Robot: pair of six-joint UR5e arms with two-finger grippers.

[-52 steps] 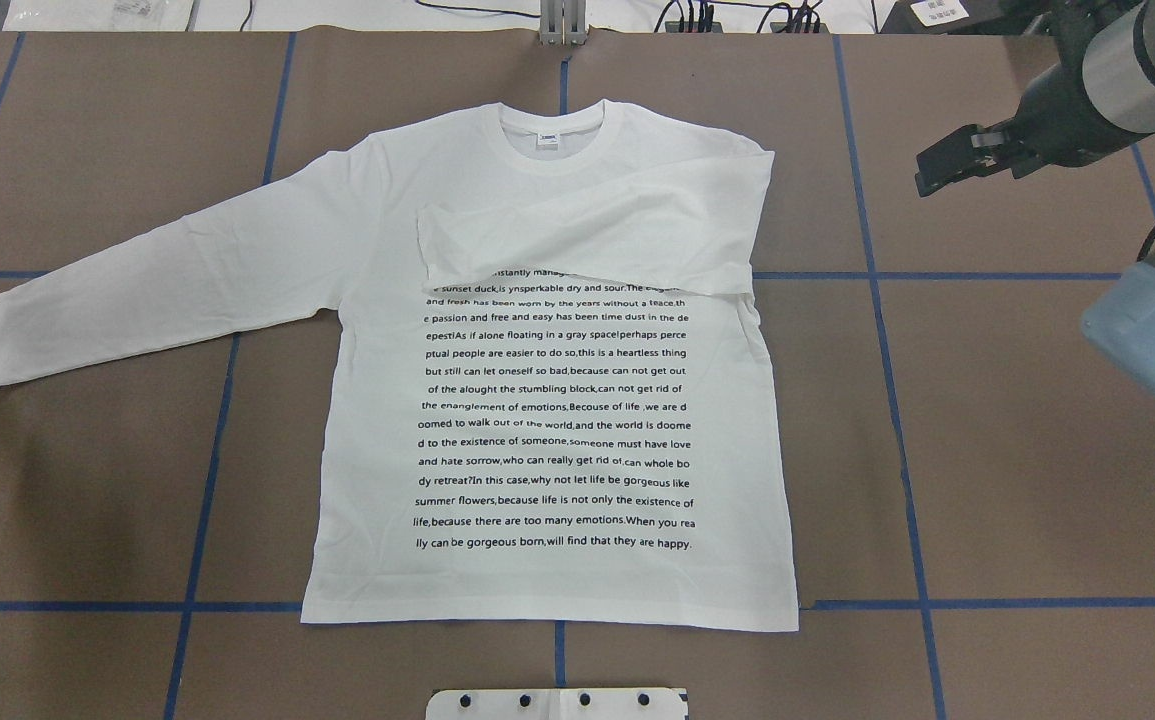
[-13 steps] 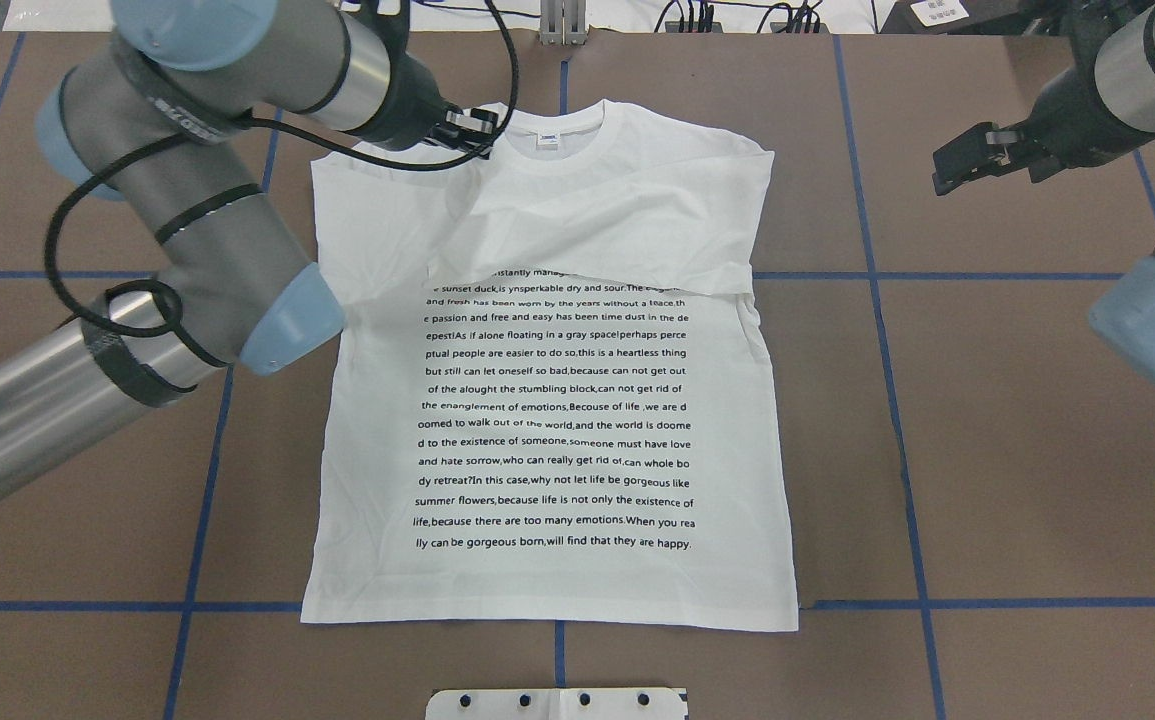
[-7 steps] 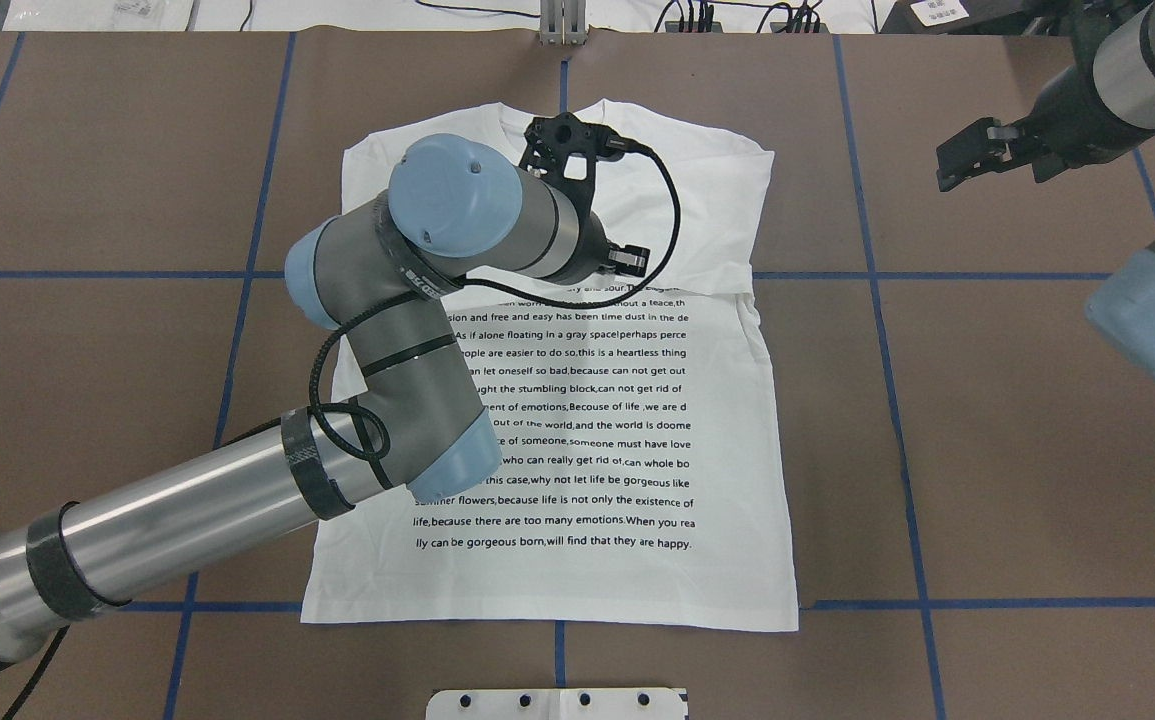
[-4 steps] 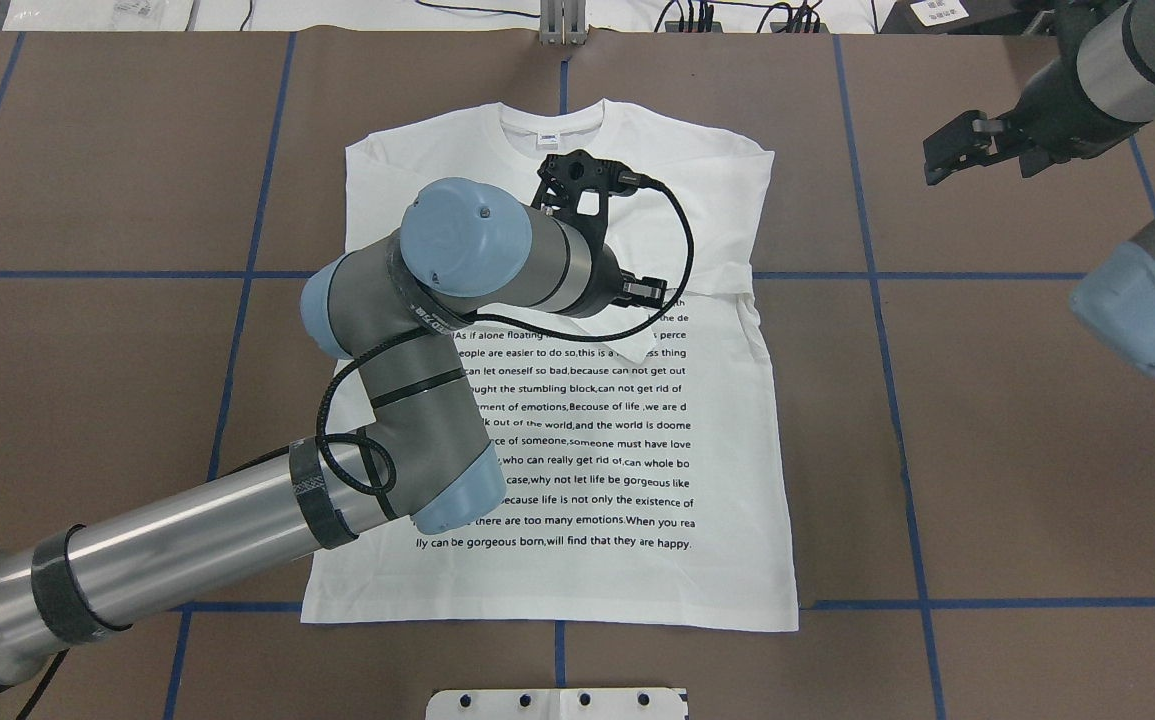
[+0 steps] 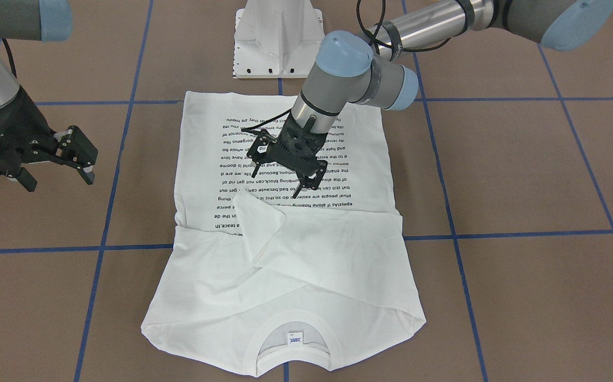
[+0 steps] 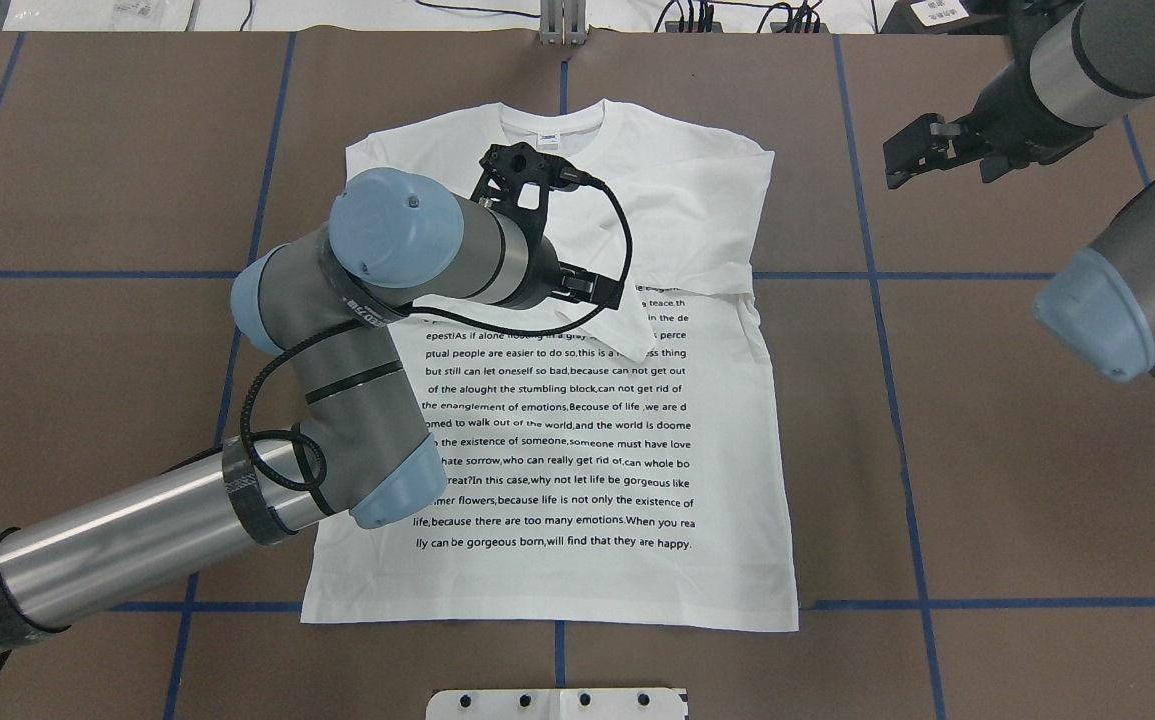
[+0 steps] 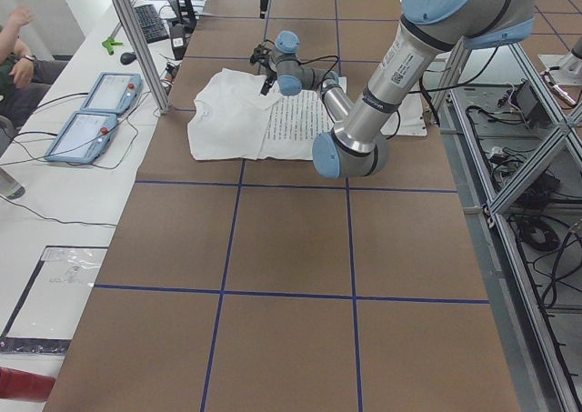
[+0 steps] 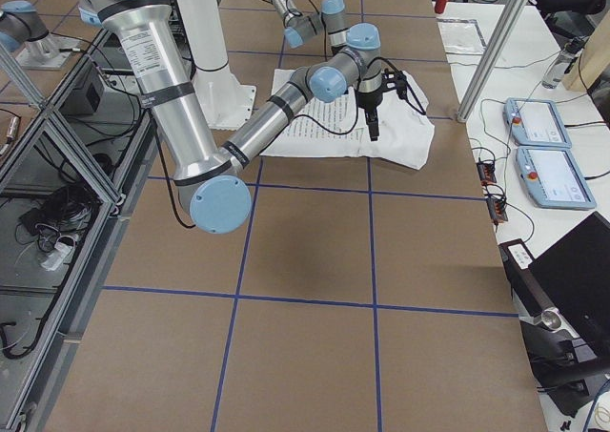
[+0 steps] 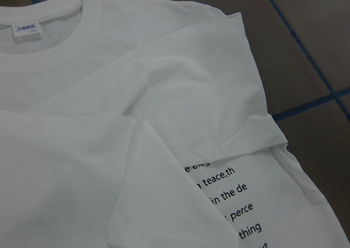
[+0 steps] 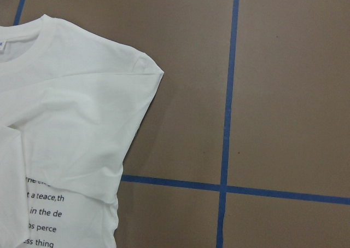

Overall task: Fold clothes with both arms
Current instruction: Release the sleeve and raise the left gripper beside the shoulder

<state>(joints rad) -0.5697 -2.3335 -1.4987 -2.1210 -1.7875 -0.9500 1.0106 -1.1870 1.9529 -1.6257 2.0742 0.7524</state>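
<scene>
The white long-sleeved T-shirt [image 6: 587, 450] lies flat, printed text up, collar [image 6: 552, 125] at the far side. Both sleeves are folded across the chest; the upper one's cuff [image 5: 245, 204] rests on the first text lines. My left gripper [image 5: 277, 183] hovers well above the text by that cuff, open and holding nothing; in the overhead view its wrist hides most of it [image 6: 597, 295]. My right gripper [image 6: 912, 160] is open in the air off the shirt's right shoulder, apart from the cloth [image 5: 57, 178]. The left wrist view shows the collar, the neck label [image 9: 27, 29] and the crossed sleeves.
The brown table [image 6: 1017, 450] carries a grid of blue tape lines [image 6: 877, 275]. A white pedestal base [image 5: 279, 42] stands at the robot's edge below the hem. Beyond the far edge lie cables, two teach pendants [image 7: 91, 112], and a seated person [image 7: 23, 48].
My left arm swept the left sleeve across the chest and let it go; over the last half second it drew back to the left. My right gripper drifted slightly toward the shirt.
</scene>
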